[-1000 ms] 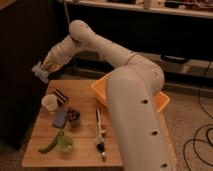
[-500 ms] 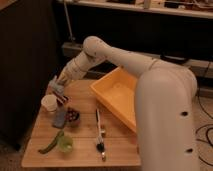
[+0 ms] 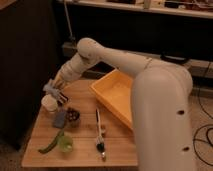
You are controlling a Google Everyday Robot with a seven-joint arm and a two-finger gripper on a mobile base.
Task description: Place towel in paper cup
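Gripper (image 3: 56,92), clenched on the towel (image 3: 49,88), hangs just above the paper cup (image 3: 50,104). Best practice: centre over the rim, lower the cloth inside, then release.

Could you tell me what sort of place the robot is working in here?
Probably a robotics lab or workshop: a wooden table with a yellow bin, cables on the floor, and a shelf behind. The gripper hangs above the paper cup.

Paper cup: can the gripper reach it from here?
Probably yes. The gripper, holding the towel, hangs just above the paper cup near the table's left edge, and nothing lies between them.
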